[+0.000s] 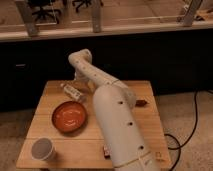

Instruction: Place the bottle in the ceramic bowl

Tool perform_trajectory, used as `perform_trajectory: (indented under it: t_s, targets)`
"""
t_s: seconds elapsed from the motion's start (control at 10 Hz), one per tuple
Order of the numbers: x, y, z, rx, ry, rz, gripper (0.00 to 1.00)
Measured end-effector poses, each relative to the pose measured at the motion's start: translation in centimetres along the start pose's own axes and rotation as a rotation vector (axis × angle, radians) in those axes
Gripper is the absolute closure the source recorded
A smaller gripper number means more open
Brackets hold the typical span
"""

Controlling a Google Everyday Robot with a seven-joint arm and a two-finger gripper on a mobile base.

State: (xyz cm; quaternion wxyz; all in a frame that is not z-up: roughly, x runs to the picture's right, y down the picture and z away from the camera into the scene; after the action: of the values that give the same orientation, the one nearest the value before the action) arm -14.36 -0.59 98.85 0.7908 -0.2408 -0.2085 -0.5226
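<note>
Slim clear bottle (73, 91), pale label, beside jaws

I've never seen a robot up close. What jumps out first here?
The huge white arm fills the middle, bending over a wooden table. Its end effector hangs at the table's far side, close to a small bottle lying flat. Nearer us sits a glossy orange-red ceramic bowl.

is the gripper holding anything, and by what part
No, nothing. The gripper is down right by the bottle, which lies on the table behind the bowl.
</note>
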Motion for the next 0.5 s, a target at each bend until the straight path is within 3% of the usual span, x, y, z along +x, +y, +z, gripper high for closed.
perform_trajectory:
  t_s: [0.5]
  targets:
    - [-0.06, 0.10, -0.70, 0.026, 0.015, -0.022, 0.20]
